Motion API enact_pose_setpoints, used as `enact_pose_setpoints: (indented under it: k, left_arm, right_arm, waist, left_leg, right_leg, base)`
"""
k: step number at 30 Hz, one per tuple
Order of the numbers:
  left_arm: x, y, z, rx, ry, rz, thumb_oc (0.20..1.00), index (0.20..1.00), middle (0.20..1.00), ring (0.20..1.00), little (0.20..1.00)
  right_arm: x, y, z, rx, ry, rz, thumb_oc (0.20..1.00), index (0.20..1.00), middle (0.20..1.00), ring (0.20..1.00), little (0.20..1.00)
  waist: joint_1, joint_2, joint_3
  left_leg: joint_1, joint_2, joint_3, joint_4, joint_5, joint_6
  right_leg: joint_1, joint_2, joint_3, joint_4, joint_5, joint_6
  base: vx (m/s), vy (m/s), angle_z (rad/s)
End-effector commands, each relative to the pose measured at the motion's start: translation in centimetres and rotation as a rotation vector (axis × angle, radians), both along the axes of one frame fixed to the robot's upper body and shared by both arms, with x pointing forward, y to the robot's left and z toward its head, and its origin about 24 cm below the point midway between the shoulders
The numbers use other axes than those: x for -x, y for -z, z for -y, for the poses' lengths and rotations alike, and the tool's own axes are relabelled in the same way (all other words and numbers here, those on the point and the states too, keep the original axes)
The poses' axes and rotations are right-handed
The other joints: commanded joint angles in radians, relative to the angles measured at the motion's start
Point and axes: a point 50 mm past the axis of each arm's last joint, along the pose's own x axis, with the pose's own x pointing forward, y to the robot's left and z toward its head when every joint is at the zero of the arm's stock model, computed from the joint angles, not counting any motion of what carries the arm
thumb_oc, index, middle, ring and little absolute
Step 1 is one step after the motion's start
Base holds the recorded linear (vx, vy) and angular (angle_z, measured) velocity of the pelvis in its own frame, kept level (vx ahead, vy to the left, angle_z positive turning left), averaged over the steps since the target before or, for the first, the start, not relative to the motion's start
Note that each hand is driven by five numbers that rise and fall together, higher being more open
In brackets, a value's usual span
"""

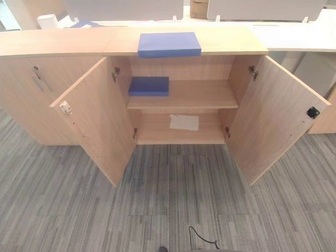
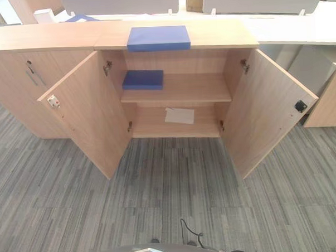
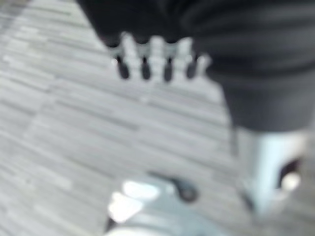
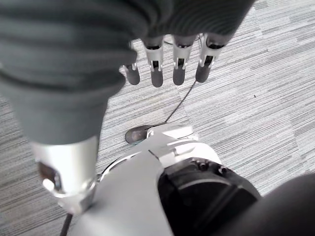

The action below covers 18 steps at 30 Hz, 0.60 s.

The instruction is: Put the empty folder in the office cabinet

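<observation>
Overhead, each robot hand, left [image 3: 155, 56] and right [image 4: 170, 64], hangs relaxed and empty above carpet [image 4: 275, 98].

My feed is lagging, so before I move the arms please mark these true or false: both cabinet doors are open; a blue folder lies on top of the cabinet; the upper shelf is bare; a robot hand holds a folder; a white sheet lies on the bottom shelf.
1. Both cabinet doors, the left door and the right door, are open: true.
2. A blue folder lies on top of the cabinet: true.
3. The upper shelf is bare: false, a second blue folder lies on its left part.
4. A robot hand holds a folder: false, the left robot hand and right robot hand hang open over the carpet.
5. A white sheet lies on the bottom shelf: true.
</observation>
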Motion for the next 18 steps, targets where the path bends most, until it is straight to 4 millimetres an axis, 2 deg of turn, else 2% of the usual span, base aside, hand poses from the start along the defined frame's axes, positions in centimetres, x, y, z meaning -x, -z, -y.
enact_pose_setpoints:
  k: [1,16,18]
  left_arm:
    - [-1.36,-0.14,-0.76,-0.028,0.026,-0.004,1.000,1.000,1.000,1.000,1.000]
    - [-1.02,-0.15,-1.13,-0.029,0.017,0.002,1.000,1.000,1.000,1.000,1.000]
    - [-1.28,-0.14,-1.23,-0.040,0.040,0.032,1.000,1.000,1.000,1.000,1.000]
  right_arm:
    - [-0.31,0.04,-1.54,-0.044,-0.074,-0.033,1.000,1.000,1.000,1.000,1.000]
    - [-0.41,-0.07,-0.96,-0.039,-0.075,-0.038,1.000,1.000,1.000,1.000,1.000]
    - [-0.47,-0.10,-0.60,-0.029,-0.088,-0.036,1.000,1.000,1.000,1.000,1.000]
  waist:
    - [-0.001,-0.025,0.008]
    - [0.002,-0.018,0.021]
    - [0.001,-0.017,0.031]
  left_leg:
    - [0.000,-0.060,0.022,-0.011,-0.075,0.010]
    - [0.007,-0.047,0.018,-0.011,-0.070,0.001]
    - [0.014,-0.037,0.015,0.004,-0.062,-0.009]
  right_leg:
    - [0.008,0.005,0.001,-0.033,0.005,0.028]
    - [0.020,0.015,-0.010,-0.033,-0.010,0.013]
    - [0.029,0.017,-0.010,-0.033,-0.016,0.000]
  base:
    - [0.02,-0.035,0.00]
    - [0.03,-0.039,0.01]
    - [0.15,-0.099,0.01]
